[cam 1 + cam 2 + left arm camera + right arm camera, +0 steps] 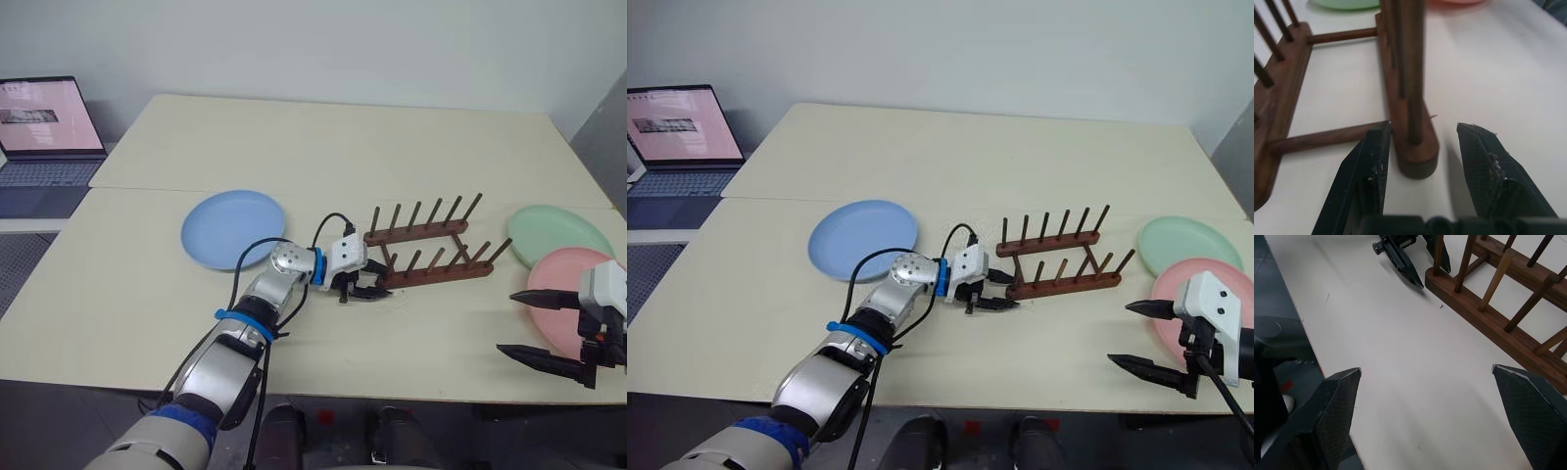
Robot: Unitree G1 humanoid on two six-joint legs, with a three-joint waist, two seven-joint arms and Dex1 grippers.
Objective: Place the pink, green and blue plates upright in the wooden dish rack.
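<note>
- Your right arm hides the near part of the pink plate (563, 274).
- The laptop (44, 137) is cut off at the picture's edge.
- You can't read its screen.

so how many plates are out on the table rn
3, all lying flat. The blue plate is left of the wooden dish rack; the green plate is right of it; the pink plate is just in front of the green one.
</note>
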